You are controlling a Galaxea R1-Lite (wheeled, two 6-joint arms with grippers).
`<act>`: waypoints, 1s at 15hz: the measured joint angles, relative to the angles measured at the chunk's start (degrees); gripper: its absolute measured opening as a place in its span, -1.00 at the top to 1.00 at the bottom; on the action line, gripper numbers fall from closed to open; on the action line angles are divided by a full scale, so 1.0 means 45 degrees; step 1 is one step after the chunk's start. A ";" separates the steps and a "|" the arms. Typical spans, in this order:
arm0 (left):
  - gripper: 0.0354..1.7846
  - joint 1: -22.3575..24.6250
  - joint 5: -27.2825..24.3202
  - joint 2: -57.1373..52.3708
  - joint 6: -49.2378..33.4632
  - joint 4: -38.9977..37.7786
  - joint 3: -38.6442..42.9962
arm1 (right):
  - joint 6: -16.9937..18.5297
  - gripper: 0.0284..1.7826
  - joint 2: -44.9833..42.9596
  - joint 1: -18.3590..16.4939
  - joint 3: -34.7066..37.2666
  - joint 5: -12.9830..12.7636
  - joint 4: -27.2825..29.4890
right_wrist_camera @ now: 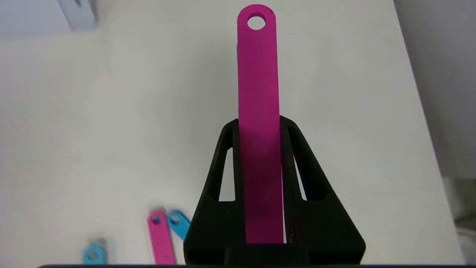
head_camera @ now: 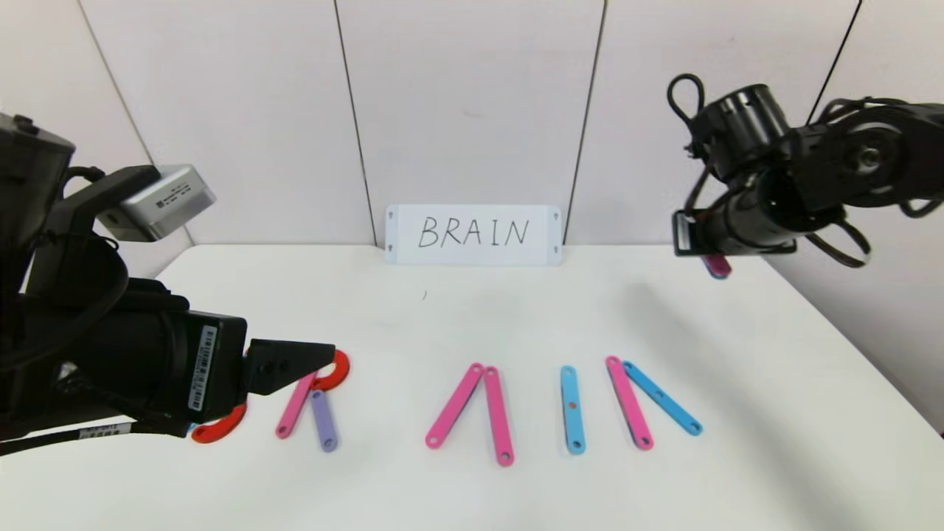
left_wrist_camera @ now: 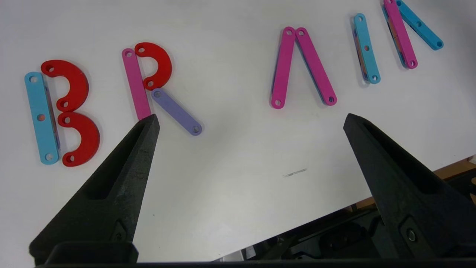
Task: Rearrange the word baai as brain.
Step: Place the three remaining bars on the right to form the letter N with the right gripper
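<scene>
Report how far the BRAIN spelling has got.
Done: the B, the R and the I lie finished; the A has its two pink legs. In hand: the right pincer, raised off the table, is shut on a pink bar. Left: the N has only two strokes, so that bar probably goes there. The left pincer hangs open near the R.
</scene>
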 joint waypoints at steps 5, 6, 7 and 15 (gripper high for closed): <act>-0.94 -0.0035 0.0000 0.0141 -0.0003 -0.0005 0.0041 | -0.0455 0.69 -0.3351 -0.1016 0.5721 0.2089 -0.1452; -0.94 -0.0035 0.0000 0.0157 -0.0003 -0.0005 0.0046 | -0.0474 0.69 -0.3787 -0.1162 0.6621 0.2530 -0.2148; -0.94 -0.0035 0.0005 0.0160 -0.0003 -0.0005 0.0046 | -0.0461 0.69 -0.4118 -0.1265 0.7320 0.2953 -0.2733; -0.94 -0.0035 0.0016 0.0230 -0.0014 -0.0024 0.0054 | -0.0352 0.69 -0.4153 -0.1463 0.9820 0.4787 -0.6101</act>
